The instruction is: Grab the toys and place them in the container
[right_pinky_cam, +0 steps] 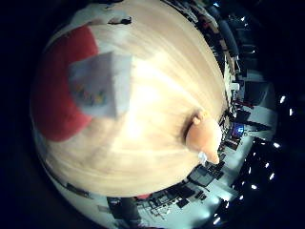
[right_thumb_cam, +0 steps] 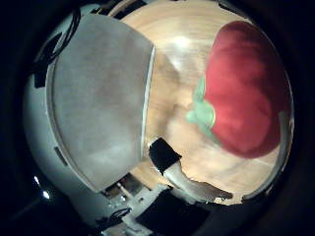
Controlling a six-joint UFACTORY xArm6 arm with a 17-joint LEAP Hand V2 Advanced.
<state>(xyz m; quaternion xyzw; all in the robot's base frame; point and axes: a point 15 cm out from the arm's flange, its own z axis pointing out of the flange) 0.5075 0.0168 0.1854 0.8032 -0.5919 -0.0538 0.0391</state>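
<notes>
In the right thumb side palm view a big red soft toy (right_thumb_cam: pixel 246 93) with a green part (right_thumb_cam: pixel 202 113) lies on the wooden table (right_thumb_cam: pixel 182 49), close to the palm. A grey fabric container (right_thumb_cam: pixel 98 103) stands beside it. One black and white finger of my hand (right_thumb_cam: pixel 172 169) reaches in between the container and the toy; I cannot tell how the fingers stand. In the right little finger side palm view the red toy (right_pinky_cam: pixel 57 91) shows with a pale grey printed piece (right_pinky_cam: pixel 103 84) against it. A small orange toy (right_pinky_cam: pixel 198 129) lies further off on the table.
The wooden table (right_pinky_cam: pixel 152 67) ends in an edge just beyond the orange toy. Dark room furniture and ceiling lights (right_pinky_cam: pixel 250 119) lie around the table. Bare tabletop stretches between the red toy and the orange toy.
</notes>
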